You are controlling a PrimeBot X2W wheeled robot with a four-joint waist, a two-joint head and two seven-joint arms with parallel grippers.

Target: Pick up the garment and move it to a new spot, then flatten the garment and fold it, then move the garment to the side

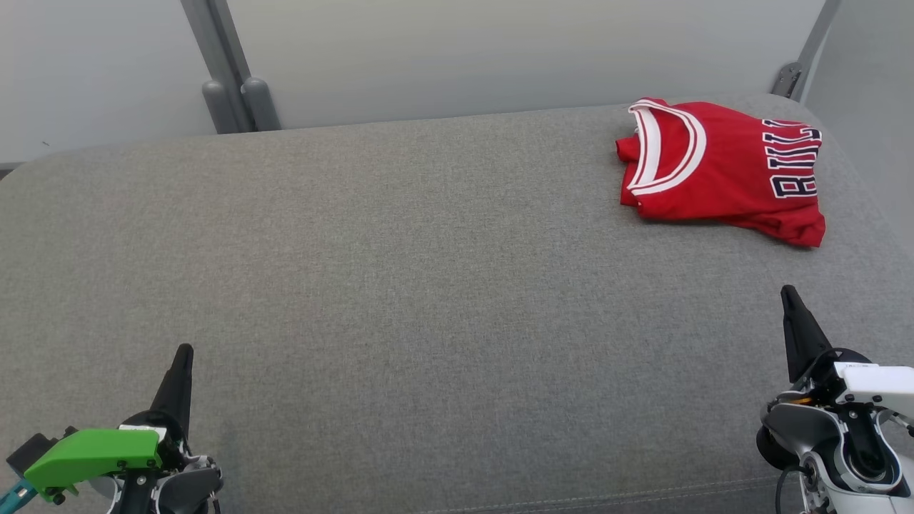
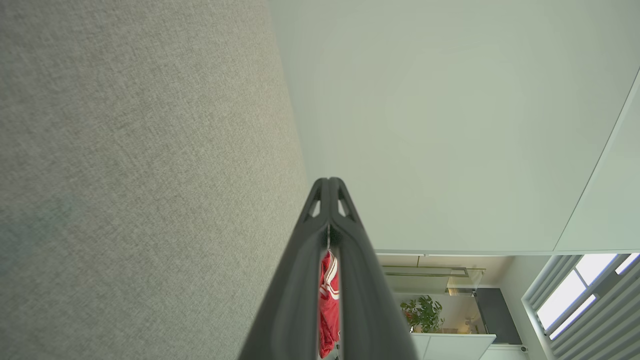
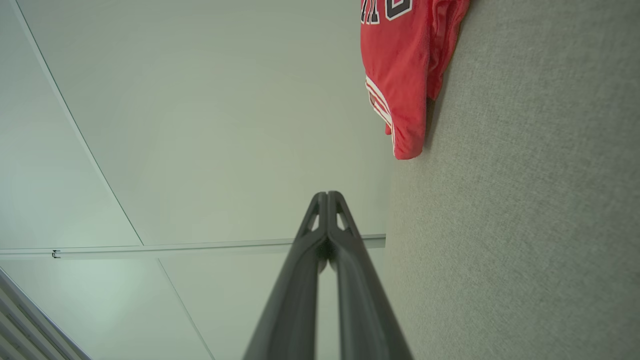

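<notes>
You have the jersey [image 1: 721,168] lying folded on the grey cushion [image 1: 428,285], up in the cushion's far right corner. Its white-trimmed neck opening faces the cushion's middle, and the dark lettering runs along the side nearest the cushion's right edge. One red corner reaches a little toward the cushion's near side.

Your left gripper [image 1: 183,351] sits over the cushion's near left corner. Its two dark fingers are pressed together at the tips and clasp nothing. It is well apart from the jersey, right across the cushion.

Your right gripper [image 1: 788,293] sits over the cushion's near right side. Its fingers are also clenched tip to tip and empty. The jersey lies beyond it, toward the cushion's far edge, and the two do not touch.

In the left wrist view, a narrow strip of the red cloth shows far off through the slit lower down between the fingers. Past the cushion's far edge stand a pale wall [image 1: 500,57] and two grey posts [image 1: 239,103].
</notes>
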